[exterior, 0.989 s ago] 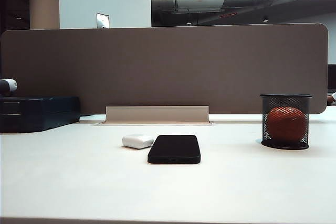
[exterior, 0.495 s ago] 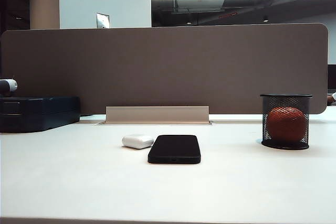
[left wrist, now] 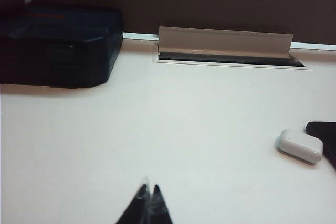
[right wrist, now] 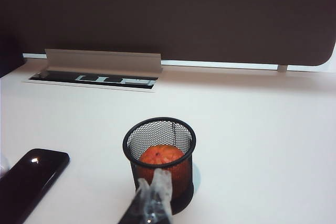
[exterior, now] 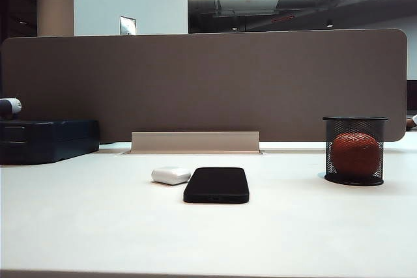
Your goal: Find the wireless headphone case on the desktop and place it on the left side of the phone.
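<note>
The small white wireless headphone case (exterior: 171, 175) lies on the off-white desktop (exterior: 98, 226), right beside the left edge of the black phone (exterior: 216, 185). The left wrist view shows the case (left wrist: 299, 146) with a sliver of the phone (left wrist: 323, 140) at the frame edge. My left gripper (left wrist: 148, 188) is shut and empty, over bare desktop well short of the case. My right gripper (right wrist: 153, 179) is shut and empty, hanging in front of the mesh cup, with the phone (right wrist: 29, 182) off to one side. Neither gripper shows in the exterior view.
A black mesh cup (exterior: 354, 150) holding an orange ball (exterior: 355, 154) stands at the right. A dark blue box (exterior: 47, 140) sits at the far left against the brown partition (exterior: 208, 83). A cable slot with a raised flap (exterior: 195, 142) lies behind the phone.
</note>
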Available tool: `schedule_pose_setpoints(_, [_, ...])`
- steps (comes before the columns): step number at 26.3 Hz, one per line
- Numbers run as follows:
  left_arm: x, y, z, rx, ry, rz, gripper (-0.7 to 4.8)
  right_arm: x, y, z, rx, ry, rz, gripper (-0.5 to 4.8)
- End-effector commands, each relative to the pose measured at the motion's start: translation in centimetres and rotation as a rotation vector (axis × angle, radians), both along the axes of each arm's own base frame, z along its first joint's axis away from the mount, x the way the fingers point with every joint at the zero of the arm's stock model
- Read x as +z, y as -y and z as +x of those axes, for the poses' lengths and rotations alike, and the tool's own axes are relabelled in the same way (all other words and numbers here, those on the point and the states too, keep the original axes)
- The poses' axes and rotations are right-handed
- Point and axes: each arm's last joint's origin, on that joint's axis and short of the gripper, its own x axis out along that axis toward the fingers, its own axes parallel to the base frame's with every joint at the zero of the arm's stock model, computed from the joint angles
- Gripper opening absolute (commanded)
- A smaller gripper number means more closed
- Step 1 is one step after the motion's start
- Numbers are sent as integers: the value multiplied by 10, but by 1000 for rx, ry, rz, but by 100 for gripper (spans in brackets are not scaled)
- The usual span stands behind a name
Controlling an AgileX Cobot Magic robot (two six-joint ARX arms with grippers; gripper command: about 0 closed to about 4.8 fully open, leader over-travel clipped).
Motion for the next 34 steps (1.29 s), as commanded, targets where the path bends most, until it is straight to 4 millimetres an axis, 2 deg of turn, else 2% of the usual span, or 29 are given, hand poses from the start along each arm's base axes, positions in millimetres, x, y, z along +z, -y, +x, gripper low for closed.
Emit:
schedule_pose_setpoints(1, [3, 0, 0, 1, 23, 4, -5, -9, 0, -2, -5, 67, 3, -6])
schedule_pose_setpoints(4, [3, 0, 0, 1, 31, 3, -6, -24, 1, -7, -51, 105, 2, -6])
schedule_pose_setpoints(15, [3, 0, 0, 0, 30, 3, -5, -36, 2, -15, -98, 192, -12, -6])
schedule_pose_setpoints(23, [2, 0, 0, -2, 15, 3, -5, -57, 2, -17, -114, 193, -21, -6])
schedule_pose_setpoints(34, [0, 0, 0, -1, -5, 4, -5, -59, 2, -20, -119, 193, -32, -5])
